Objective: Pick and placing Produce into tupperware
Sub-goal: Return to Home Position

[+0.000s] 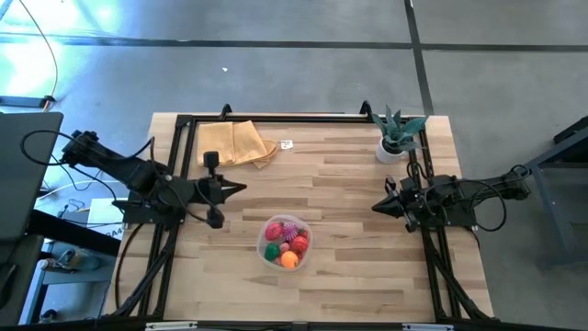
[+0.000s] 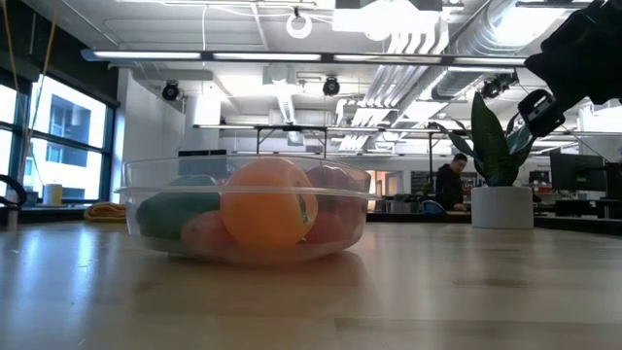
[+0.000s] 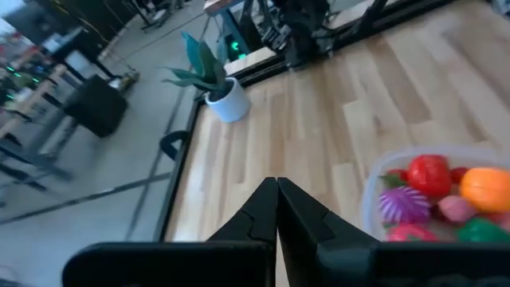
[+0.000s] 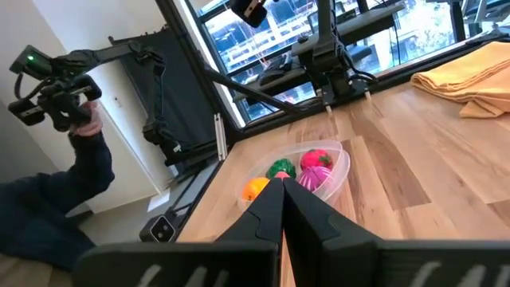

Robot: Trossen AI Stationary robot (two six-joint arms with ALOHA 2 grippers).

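The clear tupperware [image 1: 286, 244] sits near the table's middle, toward the near edge, and holds the toy produce [image 1: 288, 243]: red, orange, green, pink and a spiky magenta piece. In the low view an orange fruit [image 2: 268, 202] shows through its wall [image 2: 146, 209]. My left gripper [image 1: 241, 188] hovers shut left of the container, empty. My right gripper [image 1: 376, 207] hovers shut to its right, also empty. Both wrist views show the filled container [image 3: 446, 195] [image 4: 301, 171] beyond closed fingertips [image 3: 276, 185] [image 4: 281, 183].
A folded yellow-tan cloth [image 1: 237, 143] lies at the far left of the table. A green spiky plant in a white pot [image 1: 396, 136] stands at the far right corner. A black frame [image 1: 276, 117] runs along the table's far edge and sides. A person's sleeve [image 4: 56, 183] shows beyond the table.
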